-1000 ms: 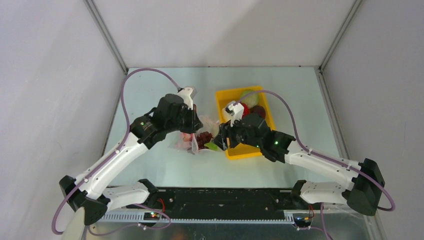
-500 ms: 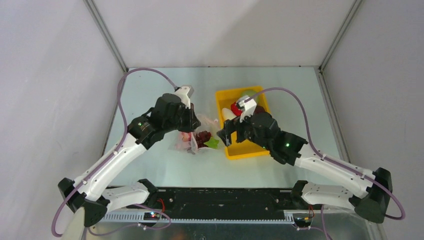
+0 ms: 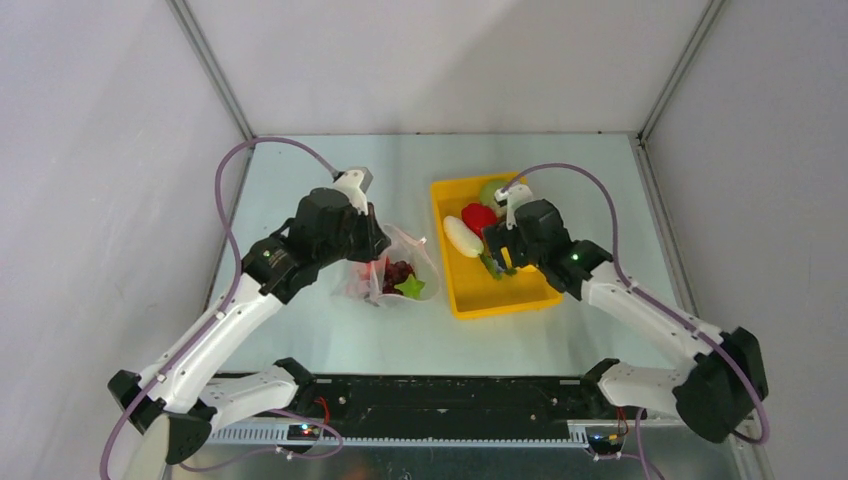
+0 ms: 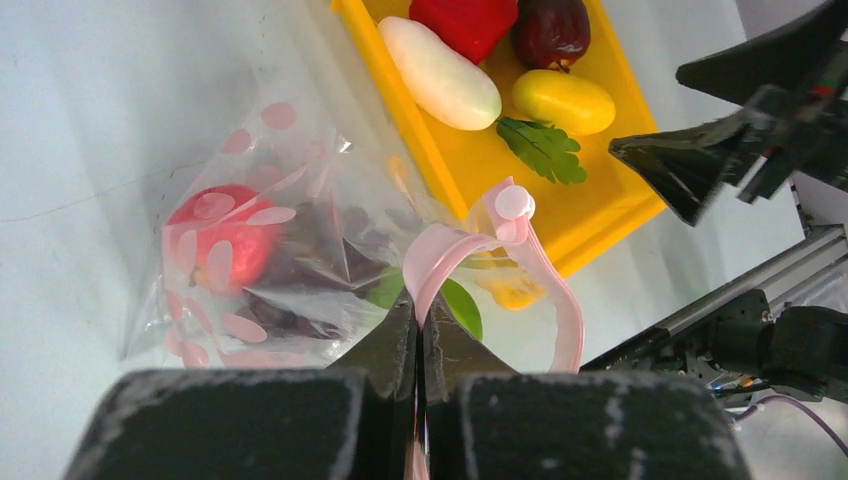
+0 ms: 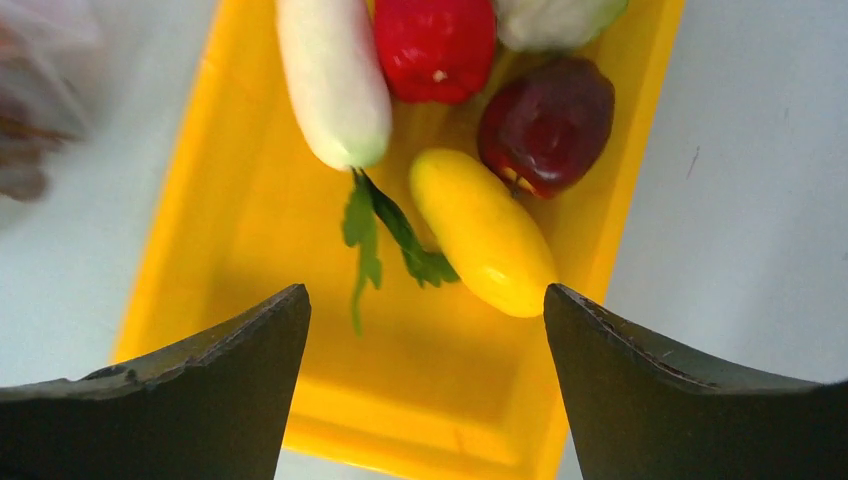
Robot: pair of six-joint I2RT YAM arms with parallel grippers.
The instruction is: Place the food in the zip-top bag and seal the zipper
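Observation:
The clear zip-top bag [image 3: 397, 272] with pink dots lies left of the yellow tray, mouth toward it. Inside are a red apple [image 4: 215, 240], dark grapes [image 4: 320, 255] and a green star piece [image 3: 410, 287]. My left gripper [image 4: 420, 322] is shut on the pink zipper [image 4: 450, 245] and holds the mouth lifted open. My right gripper [image 5: 425, 292] is open and empty, above the tray. Below it lie a white radish [image 5: 332, 75], red pepper [image 5: 435, 40], dark red fruit [image 5: 545, 120], yellow piece [image 5: 482, 230], green leaf [image 5: 385, 225] and pale cabbage [image 5: 555, 15].
The yellow tray [image 3: 472, 303] stands at mid-table, right of the bag, and it also shows in the right wrist view [image 5: 190, 220]. White walls close in the table on three sides. A black rail [image 3: 450, 400] runs along the near edge.
My right gripper has pulled back from the bag mouth to above the tray, leaving the green star piece in the bag. My left gripper shifted slightly left, still holding the zipper.

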